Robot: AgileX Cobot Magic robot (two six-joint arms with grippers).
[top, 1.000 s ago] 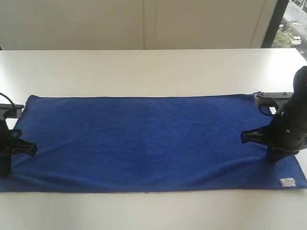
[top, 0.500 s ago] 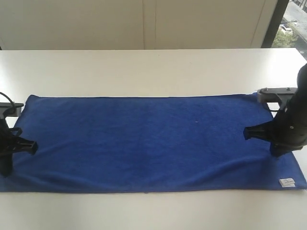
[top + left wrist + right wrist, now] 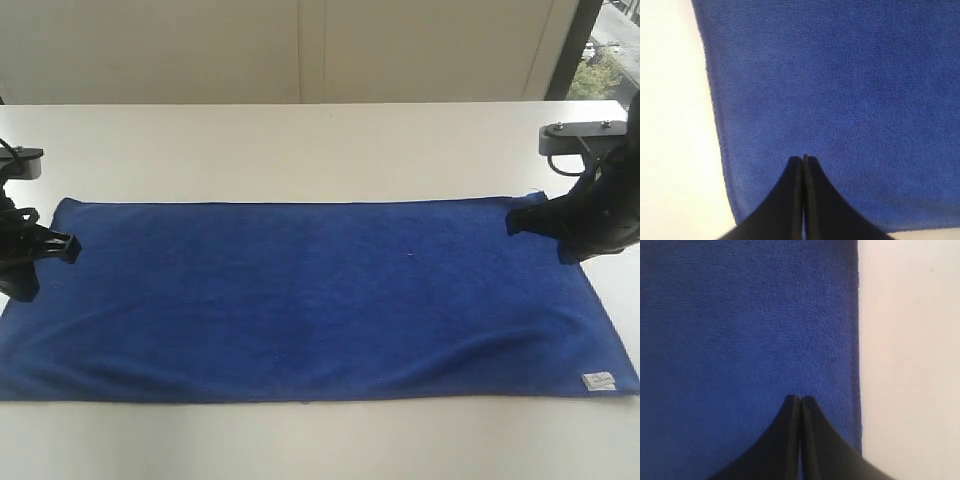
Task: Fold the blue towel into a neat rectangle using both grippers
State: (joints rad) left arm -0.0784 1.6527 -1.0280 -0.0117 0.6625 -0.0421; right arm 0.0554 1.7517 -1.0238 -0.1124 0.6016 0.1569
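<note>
Both pairs of jaws are pressed fully together, with nothing caught between them. The left gripper [image 3: 803, 160] hangs over the blue towel [image 3: 310, 290] just inside its left short edge, towards the near corner. The right gripper [image 3: 800, 400] sits likewise by the right short edge. Whether either tip touches the cloth I cannot tell. The towel lies spread as a long rectangle on the white table [image 3: 300, 140], faintly rippled along its near hem, with a small white tag [image 3: 598, 380] at its near right corner.

open table [image 3: 320, 140] all round, blue towel [image 3: 300, 300] (lying flat) midway
</note>
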